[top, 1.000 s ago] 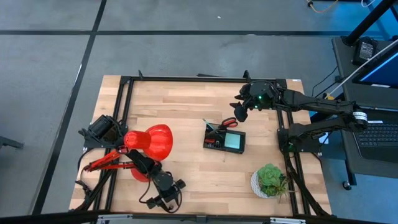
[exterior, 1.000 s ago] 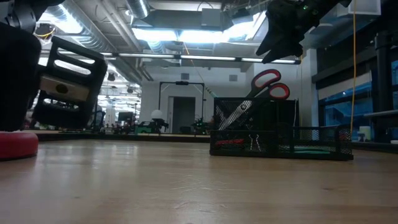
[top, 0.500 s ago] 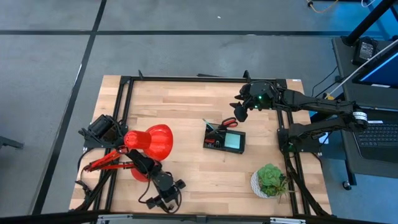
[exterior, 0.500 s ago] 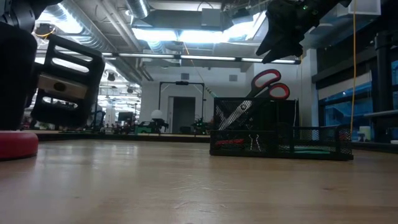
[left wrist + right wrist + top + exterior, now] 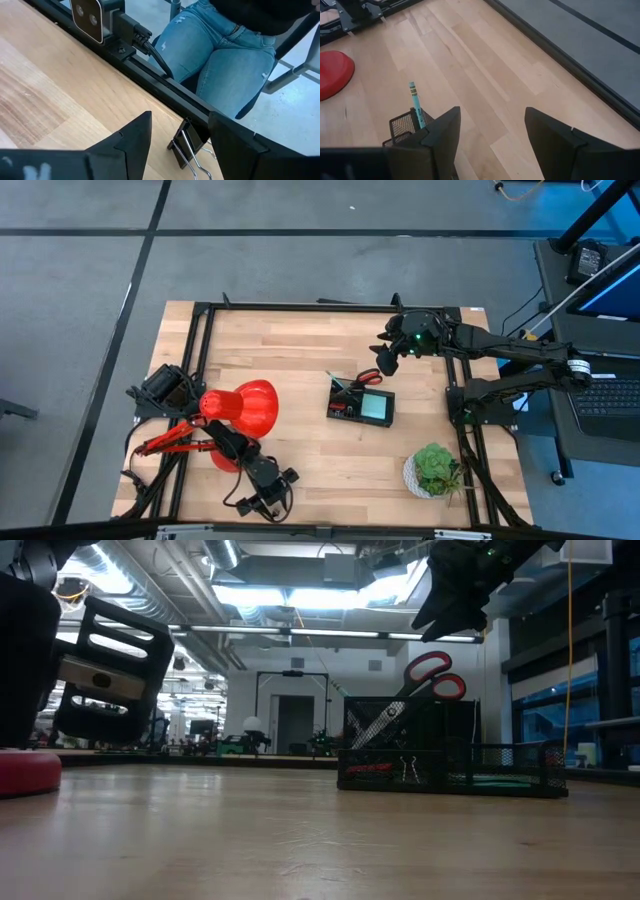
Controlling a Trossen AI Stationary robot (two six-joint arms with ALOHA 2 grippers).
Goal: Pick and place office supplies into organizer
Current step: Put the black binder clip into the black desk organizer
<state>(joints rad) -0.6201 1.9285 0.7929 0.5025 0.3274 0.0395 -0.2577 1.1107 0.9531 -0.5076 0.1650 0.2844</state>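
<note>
High view: the organizer [image 5: 361,405] sits right of centre on the table [image 5: 300,350], with the red-handled scissors [image 5: 368,377] standing in its rear part, handles up, and a pale teal pen [image 5: 413,102] upright beside them. The right gripper [image 5: 386,358] hangs in the air just above and right of the scissors, jaws spread and empty. In the lower left of the frame the left gripper [image 5: 267,496] is low near the table edge, jaws spread, with a black binder clip [image 5: 187,147] lying between them. A red lamp [image 5: 243,409] stands at left, a potted plant [image 5: 434,467] at lower right.
</note>
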